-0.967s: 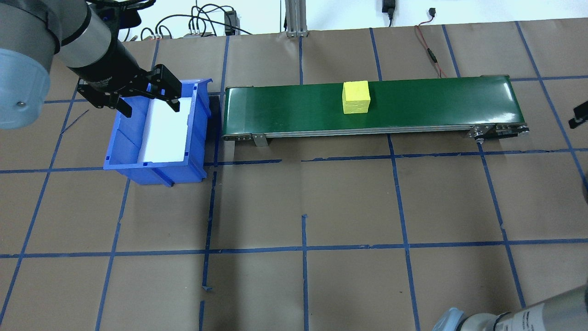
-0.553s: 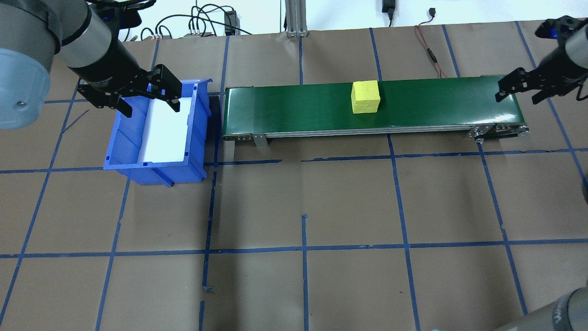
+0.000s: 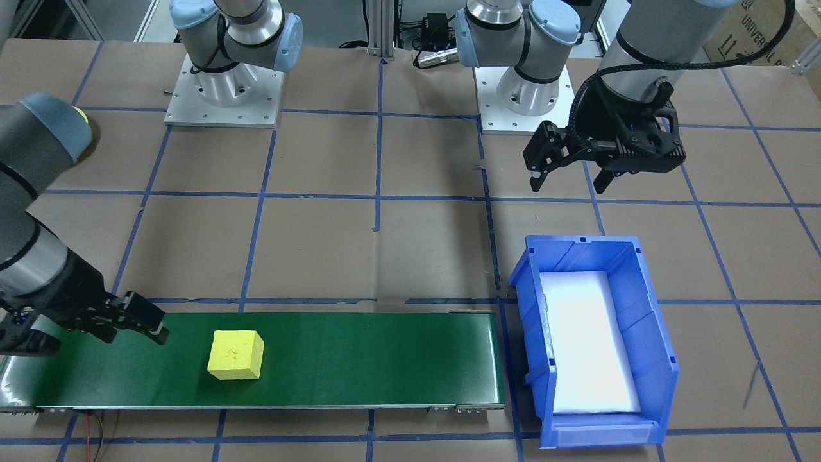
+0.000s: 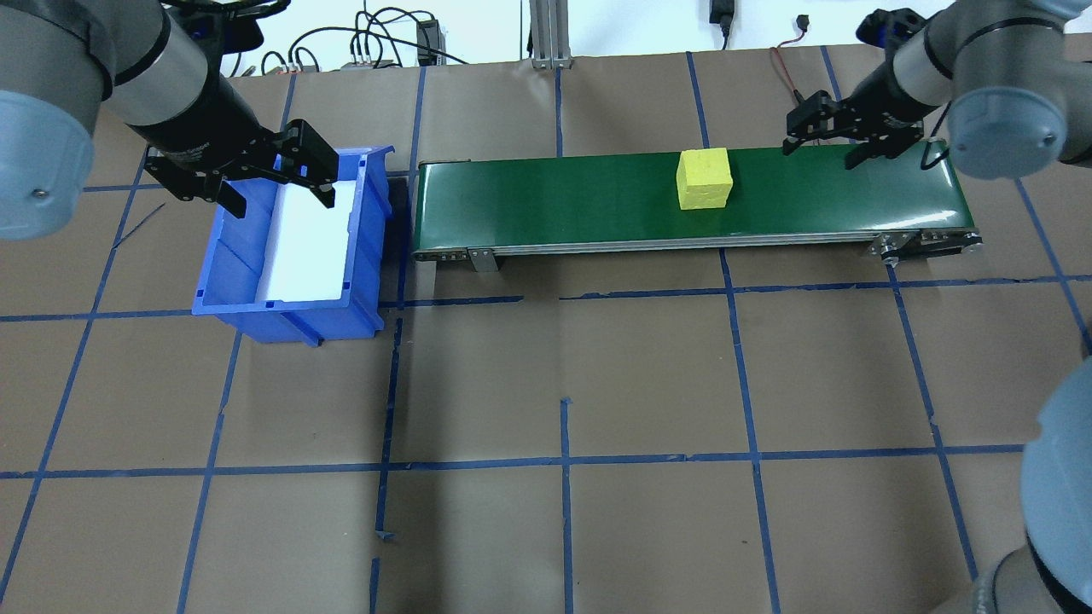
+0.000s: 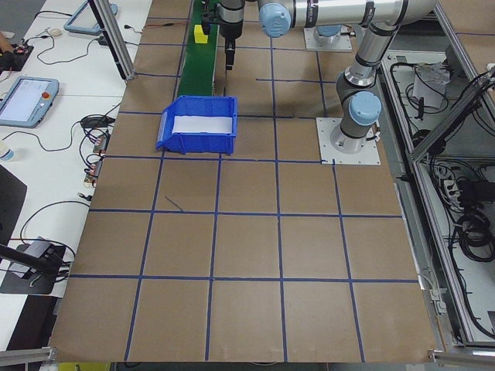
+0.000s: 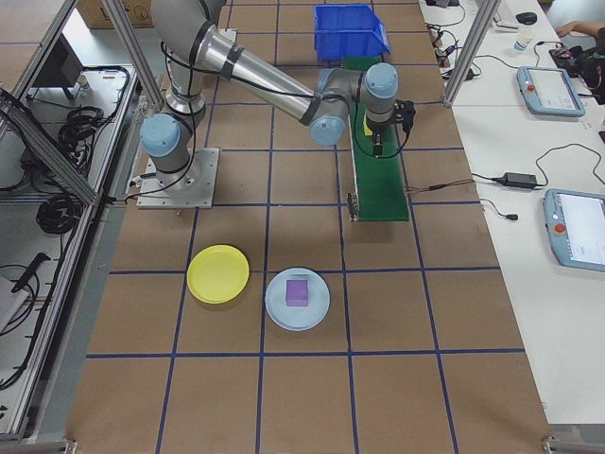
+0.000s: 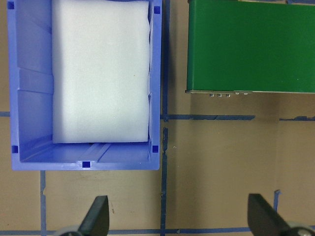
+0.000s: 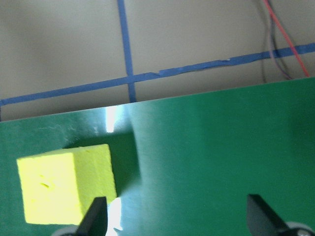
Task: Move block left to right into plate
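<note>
A yellow block (image 4: 705, 177) rides on the green conveyor belt (image 4: 554, 205), right of its middle. My right gripper (image 4: 821, 153) hangs open over the belt's far edge, just right of the block. In the right wrist view the block (image 8: 66, 184) sits at lower left, beside the left finger (image 8: 96, 219). My left gripper (image 4: 280, 203) is open and empty above the blue bin (image 4: 367, 213). The yellow plate (image 6: 218, 273) lies on the table in the exterior right view, well away from the belt and both grippers.
The blue bin (image 3: 648, 321) holds a white foam pad and stands at the belt's left end. A pale blue plate (image 6: 319, 310) carrying a purple block (image 6: 297, 291) lies beside the yellow plate. Cables run along the table's far edge.
The block has travelled rightward along the belt. My right arm has swung in from the right edge to above the belt, near the block. The left arm has not moved.
</note>
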You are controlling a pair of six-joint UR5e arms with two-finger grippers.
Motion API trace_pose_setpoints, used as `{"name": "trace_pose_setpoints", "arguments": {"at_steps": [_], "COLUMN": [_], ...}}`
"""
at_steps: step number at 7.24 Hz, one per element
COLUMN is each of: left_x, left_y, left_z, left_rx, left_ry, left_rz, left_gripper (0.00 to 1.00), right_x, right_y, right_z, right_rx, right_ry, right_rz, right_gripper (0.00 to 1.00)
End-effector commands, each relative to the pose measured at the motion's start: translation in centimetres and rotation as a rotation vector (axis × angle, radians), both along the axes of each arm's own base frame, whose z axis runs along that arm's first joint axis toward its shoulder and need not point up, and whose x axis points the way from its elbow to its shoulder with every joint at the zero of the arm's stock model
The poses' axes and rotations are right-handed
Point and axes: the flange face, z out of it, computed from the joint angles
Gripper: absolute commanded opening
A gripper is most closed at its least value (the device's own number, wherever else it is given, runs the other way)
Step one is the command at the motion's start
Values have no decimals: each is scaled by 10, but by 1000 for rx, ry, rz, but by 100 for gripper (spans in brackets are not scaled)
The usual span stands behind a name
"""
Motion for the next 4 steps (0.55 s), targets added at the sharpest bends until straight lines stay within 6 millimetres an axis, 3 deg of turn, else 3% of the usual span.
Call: {"name": "trace_pose_setpoints", "arguments": {"at_steps": [1,3,4], "left_x": [1,-1,0], "left_y": [0,1,1], "left_z": [-2,-2,-2], "left_rx": [3,5,3], "left_ry": [0,0,0], "left_rz": [1,-2,0], "left_gripper": [100,100,100], "right_x": [58,57,52], "right_y": [-14,-23,-23], "right_z": [-15,-38,-57], "right_rx": [-62,-82,-52], "right_ry": [-7,6,55], "right_rz": [25,40,52], "right_gripper": [100,99,93]}}
